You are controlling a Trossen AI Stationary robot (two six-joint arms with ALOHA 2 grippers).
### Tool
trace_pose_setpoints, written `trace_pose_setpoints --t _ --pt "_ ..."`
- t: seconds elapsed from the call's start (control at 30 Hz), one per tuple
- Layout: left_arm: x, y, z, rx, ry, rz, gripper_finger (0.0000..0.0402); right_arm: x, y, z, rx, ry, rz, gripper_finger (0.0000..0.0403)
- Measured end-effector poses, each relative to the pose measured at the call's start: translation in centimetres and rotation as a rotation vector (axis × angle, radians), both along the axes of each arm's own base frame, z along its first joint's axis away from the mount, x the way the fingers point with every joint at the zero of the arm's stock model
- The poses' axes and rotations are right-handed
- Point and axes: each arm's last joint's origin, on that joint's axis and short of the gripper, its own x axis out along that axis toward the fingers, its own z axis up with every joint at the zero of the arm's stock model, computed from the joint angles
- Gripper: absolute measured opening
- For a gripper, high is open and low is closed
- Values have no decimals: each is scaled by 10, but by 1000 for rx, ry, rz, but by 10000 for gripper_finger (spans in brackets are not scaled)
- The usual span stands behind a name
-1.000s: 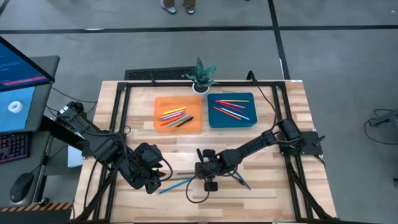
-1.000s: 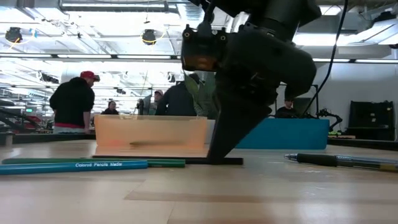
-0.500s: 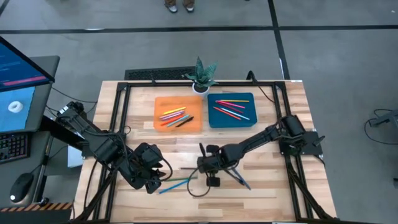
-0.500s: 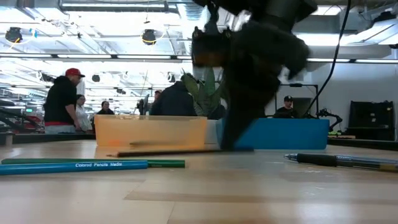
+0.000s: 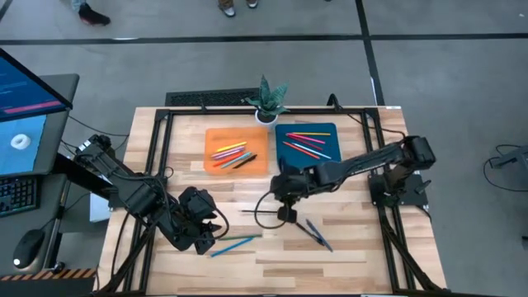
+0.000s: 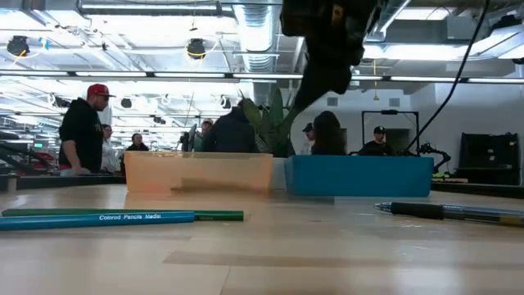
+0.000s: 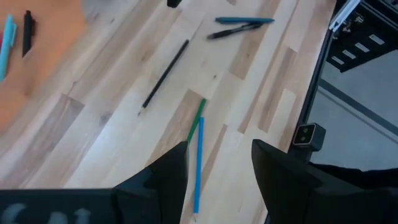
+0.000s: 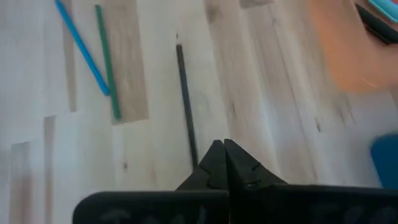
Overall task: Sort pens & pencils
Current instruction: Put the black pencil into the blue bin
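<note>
Right hand (image 5: 282, 183), closed and empty, hangs above the surface middle; the black pencil (image 5: 257, 212) lies crosswise just toward the front edge, nearest this arm.

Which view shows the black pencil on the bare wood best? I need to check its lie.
The left wrist view: the black pencil lies whole and unobstructed. The right wrist view hides one end; the high view shows a thin line; the low view shows none.
</note>
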Motion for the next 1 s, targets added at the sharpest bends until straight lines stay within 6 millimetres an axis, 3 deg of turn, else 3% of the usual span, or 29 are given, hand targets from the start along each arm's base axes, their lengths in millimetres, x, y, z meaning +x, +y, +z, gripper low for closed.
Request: trace_pose_setpoints --t 0.13,0.33,0.43,0.57,0.8,1.0 --pt "0 0 0 14 -11 11 167 -4 -1 -9 14 -58 -10 11" --pt "1 1 1 21 -33 42 167 -12 17 -26 105 -523 54 69" --pt "1 2 1 26 -42 57 167 -29 15 -50 119 -614 64 92" --pt "2 4 1 40 -56 82 167 -40 16 -76 9 -620 138 119" --pt "7 12 1 53 -64 127 167 -34 14 -132 -50 -490 173 162" --pt "11 17 1 51 -64 157 167 -31 12 -158 -40 -506 156 172"
